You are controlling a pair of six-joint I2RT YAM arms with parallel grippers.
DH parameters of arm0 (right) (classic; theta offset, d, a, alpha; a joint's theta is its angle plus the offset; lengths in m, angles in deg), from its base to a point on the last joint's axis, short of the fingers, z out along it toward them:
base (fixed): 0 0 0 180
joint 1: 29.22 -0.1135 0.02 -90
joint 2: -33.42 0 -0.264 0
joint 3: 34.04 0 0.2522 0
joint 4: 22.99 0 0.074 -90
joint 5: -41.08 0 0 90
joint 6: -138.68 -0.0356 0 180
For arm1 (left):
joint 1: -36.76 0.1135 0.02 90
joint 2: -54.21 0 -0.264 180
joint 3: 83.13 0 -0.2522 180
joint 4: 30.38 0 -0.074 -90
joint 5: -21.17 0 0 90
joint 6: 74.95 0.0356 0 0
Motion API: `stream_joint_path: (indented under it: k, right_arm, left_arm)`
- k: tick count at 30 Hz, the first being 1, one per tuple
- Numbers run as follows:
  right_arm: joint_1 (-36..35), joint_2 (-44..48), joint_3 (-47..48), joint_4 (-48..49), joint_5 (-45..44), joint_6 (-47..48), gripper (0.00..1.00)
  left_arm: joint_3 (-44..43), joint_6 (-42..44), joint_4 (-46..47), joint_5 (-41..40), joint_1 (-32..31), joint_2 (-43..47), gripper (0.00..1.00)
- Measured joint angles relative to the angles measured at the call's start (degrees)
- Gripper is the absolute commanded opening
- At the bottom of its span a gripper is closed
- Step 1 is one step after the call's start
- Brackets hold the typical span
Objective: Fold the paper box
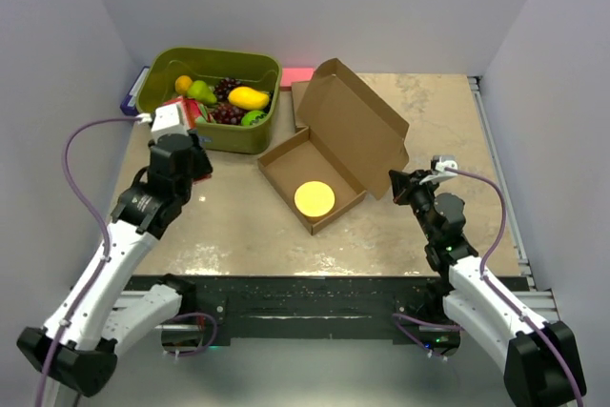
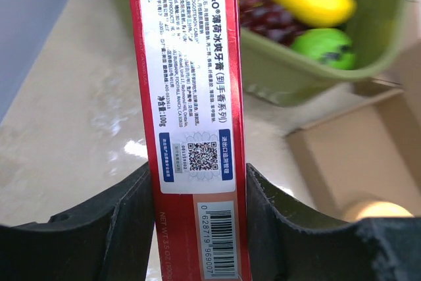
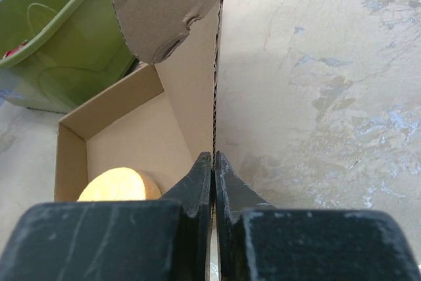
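The paper box (image 1: 345, 131) stands in the middle of the table, its tray open and its lid (image 3: 187, 90) raised on the right side. Inside the tray lies a yellow round disc (image 1: 315, 199). My right gripper (image 1: 396, 184) is shut on the lid's near edge; in the right wrist view the cardboard edge runs straight between the closed tips of that gripper (image 3: 214, 162). My left gripper (image 2: 200, 228) is shut on a red toothpaste carton (image 2: 191, 97). It holds this carton (image 1: 177, 117) at the near left corner of the green basket, left of the paper box.
A green basket (image 1: 205, 51) with toy fruit sits at the back left; its wall (image 2: 296, 77) is just beyond the carton. A pink object (image 1: 297, 74) lies behind the box. A blue item (image 1: 129, 98) is wedged left of the basket. Walls close three sides.
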Motion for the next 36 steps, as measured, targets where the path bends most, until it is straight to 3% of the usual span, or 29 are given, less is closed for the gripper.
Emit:
stream_joint_path:
  k: [7, 10, 25, 36]
  right_arm:
    - [0.00, -0.04, 0.11, -0.11, -0.02, 0.00, 0.00]
    - [0.00, 0.00, 0.13, -0.20, -0.02, 0.00, 0.00]
    - [0.00, 0.02, 0.13, -0.22, 0.04, -0.02, 0.00]
    - [0.00, 0.39, 0.13, -0.44, 0.24, -0.04, 0.00]
  left_arm:
    - [-14.40, -5.18, -0.04, -8.63, -24.11, -15.54, 0.22]
    - [-18.53, -7.61, 2.29, -7.63, -29.79, -24.90, 0.21]
    - [-26.21, -36.06, 8.59, 0.07, -31.58, -49.86, 0.20]
    - [-32.02, -49.57, 7.72, 3.21, -30.49, -61.81, 0.24]
